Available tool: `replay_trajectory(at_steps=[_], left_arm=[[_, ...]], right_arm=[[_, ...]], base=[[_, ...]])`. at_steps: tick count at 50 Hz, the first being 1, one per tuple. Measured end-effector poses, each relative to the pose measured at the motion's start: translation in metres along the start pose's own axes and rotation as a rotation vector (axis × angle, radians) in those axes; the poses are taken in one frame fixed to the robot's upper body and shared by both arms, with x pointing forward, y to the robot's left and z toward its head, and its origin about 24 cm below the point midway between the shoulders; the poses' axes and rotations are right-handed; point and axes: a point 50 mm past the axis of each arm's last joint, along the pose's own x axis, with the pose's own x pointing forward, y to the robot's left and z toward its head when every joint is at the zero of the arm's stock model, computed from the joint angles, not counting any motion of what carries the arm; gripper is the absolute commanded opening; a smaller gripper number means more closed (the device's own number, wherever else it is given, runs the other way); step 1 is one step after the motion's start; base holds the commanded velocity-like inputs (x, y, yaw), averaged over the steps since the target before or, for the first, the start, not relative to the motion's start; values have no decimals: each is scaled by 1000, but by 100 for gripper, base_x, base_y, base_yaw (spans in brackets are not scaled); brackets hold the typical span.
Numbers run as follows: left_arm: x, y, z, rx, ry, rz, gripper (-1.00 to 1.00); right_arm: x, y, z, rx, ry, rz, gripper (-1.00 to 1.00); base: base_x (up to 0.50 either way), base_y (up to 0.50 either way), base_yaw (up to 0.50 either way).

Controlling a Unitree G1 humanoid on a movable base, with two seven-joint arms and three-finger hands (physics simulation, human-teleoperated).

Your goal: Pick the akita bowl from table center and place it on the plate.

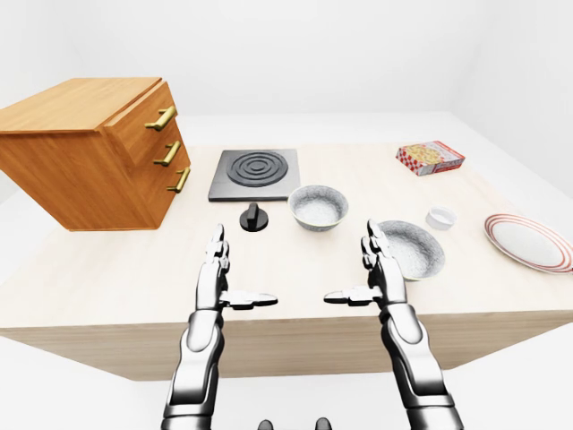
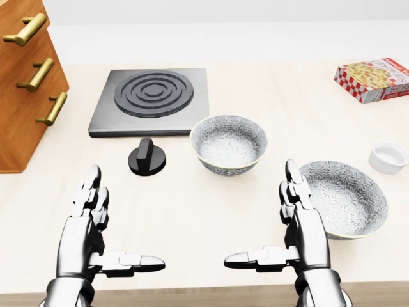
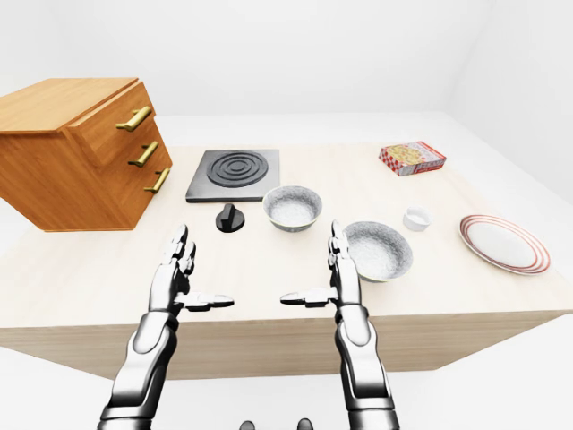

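Observation:
A grey patterned akita bowl (image 2: pixel 229 144) stands upright at the table's centre, just right of the black hob. A second, similar patterned bowl (image 2: pixel 345 198) sits lower right of it, close beside my right hand. The white plate with red rim rings (image 1: pixel 530 240) lies at the table's far right edge and is out of the head view. My left hand (image 2: pixel 126 219) and right hand (image 2: pixel 259 214) hover over the table's near edge, both open with fingers straight and thumbs pointing inward. Neither hand holds or touches anything.
A wooden drawer cabinet (image 1: pixel 94 152) fills the table's left side. The black hob (image 2: pixel 152 99) and a black knob (image 2: pixel 147 157) lie left of the centre bowl. A small white ramekin (image 2: pixel 388 157) and a red-checked box (image 2: pixel 374 78) are on the right.

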Motion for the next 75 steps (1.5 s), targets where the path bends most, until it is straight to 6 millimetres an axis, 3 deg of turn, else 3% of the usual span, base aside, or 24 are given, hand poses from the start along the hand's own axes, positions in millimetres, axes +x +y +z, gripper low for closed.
replay_trajectory(at_steps=[10, 21, 32, 67, 75], left_arm=[[9, 4, 4, 19, 19, -18, 100], [38, 8, 43, 35, -94, -11, 100], [46, 7, 64, 36, -172, -8, 100], [46, 6, 84, 20, -250, -10, 100], [46, 6, 85, 17, -255, -12, 100]], right_arm=[[9, -2, 12, -16, -6, 24, 100], [30, -3, 46, -26, -128, 40, 100], [38, 1, 61, -26, -178, 51, 100], [37, 0, 66, -52, -202, 50, 100], [37, 1, 64, -68, -194, 60, 100]], base=[[0, 0, 0], [0, 0, 0], [0, -49, 0], [3, -50, 0], [5, -3, 0]])
